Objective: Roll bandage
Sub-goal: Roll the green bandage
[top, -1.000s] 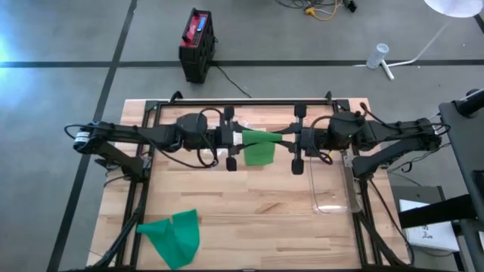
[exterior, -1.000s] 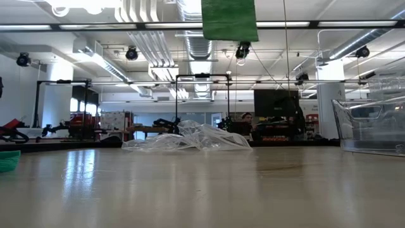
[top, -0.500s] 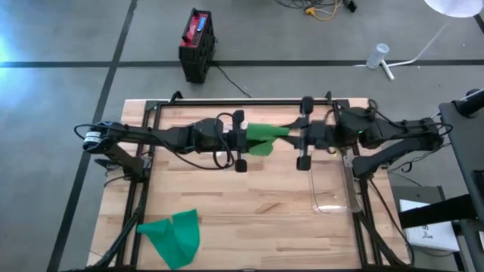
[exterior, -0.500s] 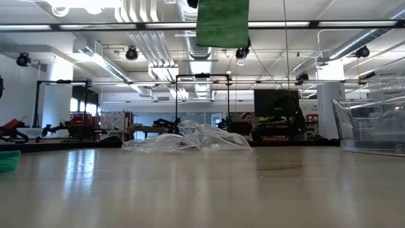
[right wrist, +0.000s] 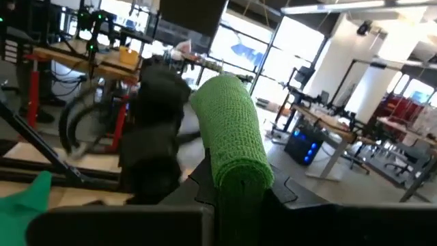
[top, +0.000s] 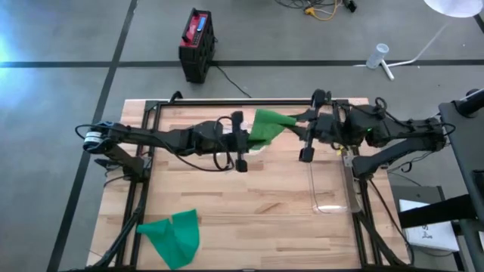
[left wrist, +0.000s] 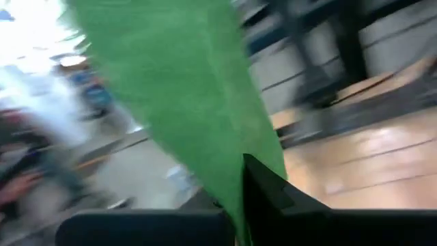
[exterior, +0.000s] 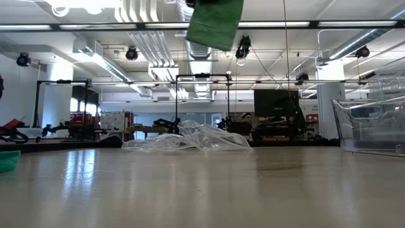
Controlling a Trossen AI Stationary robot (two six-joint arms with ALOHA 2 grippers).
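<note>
High view: the left gripper (top: 243, 140) and right gripper (top: 302, 136) clamp opposite ends of a green woven bandage strip (top: 266, 127), held in the air over the far middle of the wooden table (top: 249, 219). A second crumpled green bandage (top: 172, 236) lies near left.

Low view: the strip (exterior: 214, 24) hangs high.

Wrist views: each gripper's fingers pinch green fabric (left wrist: 184, 109) (right wrist: 235, 143).

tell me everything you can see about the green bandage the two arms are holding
The green bandage is a knit, stretchy-looking strip held in the air above the far half of the table, touching nothing below. The right gripper is shut on a rolled-up end, a ribbed cylinder pointing away from its wrist. The left gripper is shut on the flat loose end, which spreads wide and hangs tilted in the low view.
</note>
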